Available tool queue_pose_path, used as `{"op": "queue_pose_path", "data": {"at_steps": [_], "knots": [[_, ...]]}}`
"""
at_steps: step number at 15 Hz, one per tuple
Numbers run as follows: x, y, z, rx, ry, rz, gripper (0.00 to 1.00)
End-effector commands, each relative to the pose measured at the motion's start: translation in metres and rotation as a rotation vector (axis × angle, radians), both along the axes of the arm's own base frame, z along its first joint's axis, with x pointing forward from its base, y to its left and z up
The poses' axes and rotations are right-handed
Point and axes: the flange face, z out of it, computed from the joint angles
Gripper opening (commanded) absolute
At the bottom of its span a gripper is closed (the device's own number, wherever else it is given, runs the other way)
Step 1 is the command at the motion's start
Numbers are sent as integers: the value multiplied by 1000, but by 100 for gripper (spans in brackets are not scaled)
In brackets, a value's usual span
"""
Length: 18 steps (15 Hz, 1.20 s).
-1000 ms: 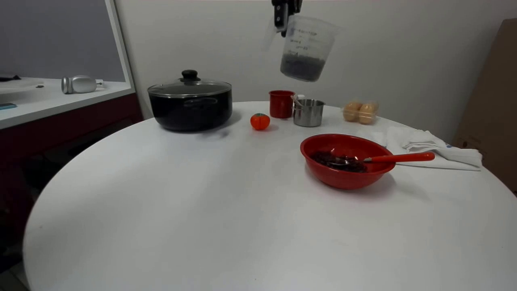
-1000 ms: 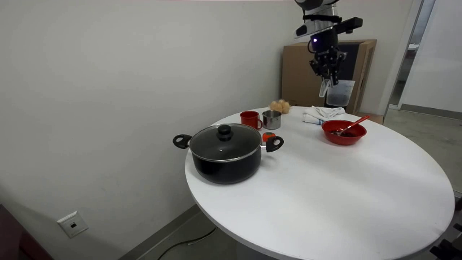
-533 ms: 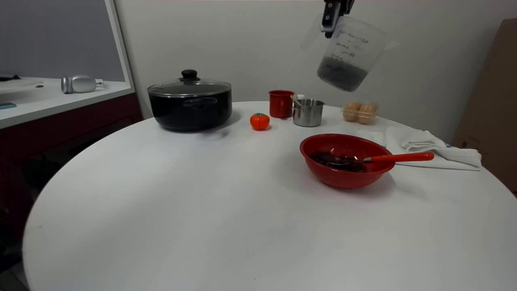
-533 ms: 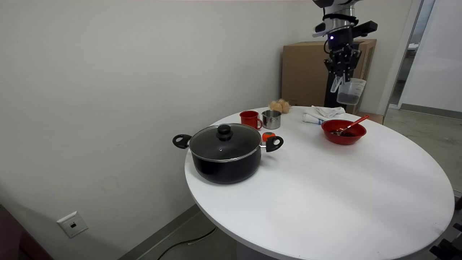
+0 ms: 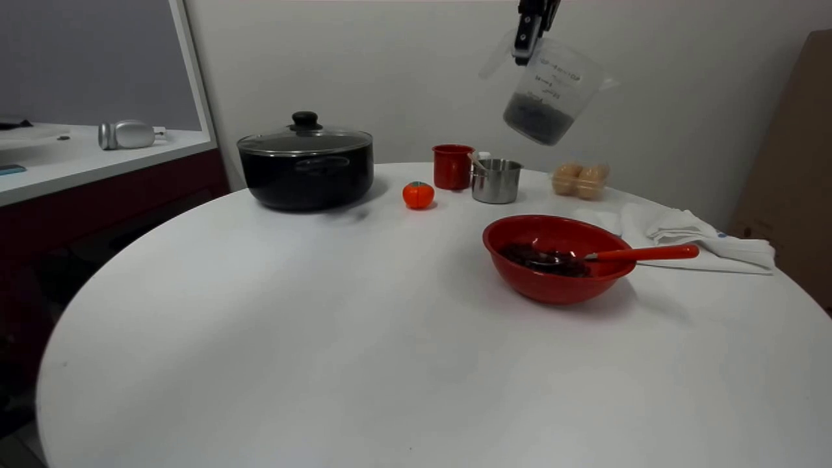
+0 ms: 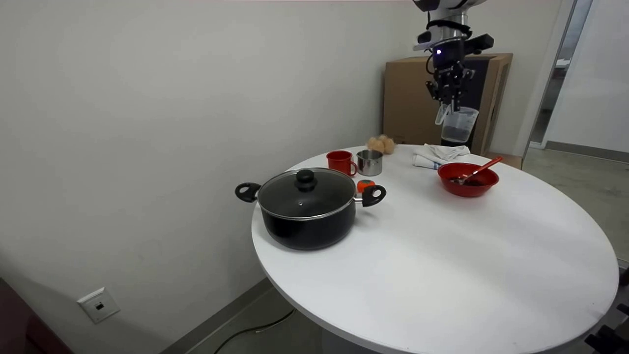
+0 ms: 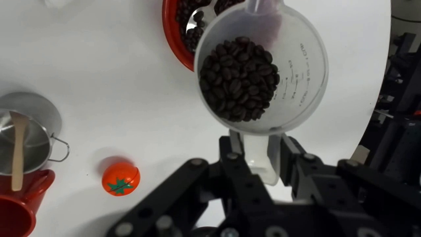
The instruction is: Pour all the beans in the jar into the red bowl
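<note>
Gripper (image 7: 261, 142): one, jaws clamped on the handle of the jar (image 7: 289, 49), a finger to each side. Jar: one, held tilted in the air, well above the table (image 5: 292, 325). Beans (image 7: 238, 79) in it, too many to count, heaped against one side. Bowl (image 5: 552, 292): one, on the table; more beans inside, plus one spoon (image 5: 630, 255), its handle out over the rim. Also one lidded pot (image 6: 307, 231), one tomato (image 7: 121, 179), one red cup (image 5: 452, 169), one metal cup (image 5: 496, 184) with one wooden stick (image 7: 18, 148) leaning on its rim, one towel (image 5: 715, 244) near the bowl. Eggs (image 5: 585, 182): two show in an exterior view; total uncertain.

Hard to see: wrist view's top edge crops the bowl, and the jar covers more of it. Beans part-cover the spoon's head. Left edge crops both cups there; whether they touch, can't tell. In an exterior view the pot handle (image 6: 367, 197) hides part of the tomato; the arm (image 6: 449, 22) is cut off at the top. Small white thing (image 5: 484, 155) behind the metal cup in an exterior view, too small to name.
</note>
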Motion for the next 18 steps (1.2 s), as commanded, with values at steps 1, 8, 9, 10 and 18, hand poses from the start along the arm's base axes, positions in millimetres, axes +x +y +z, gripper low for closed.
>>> {"op": "queue_pose_path", "data": {"at_steps": [1, 8, 9, 10, 18], "knots": [[-2, -3, -1, -7, 3, -3, 7], [-15, 0, -20, 179, 13, 141, 7], [-16, 1, -22, 209, 5, 175, 7], [-18, 2, -24, 244, -1, 208, 7], [-44, -10, -46, 582, 41, 344, 7]]}}
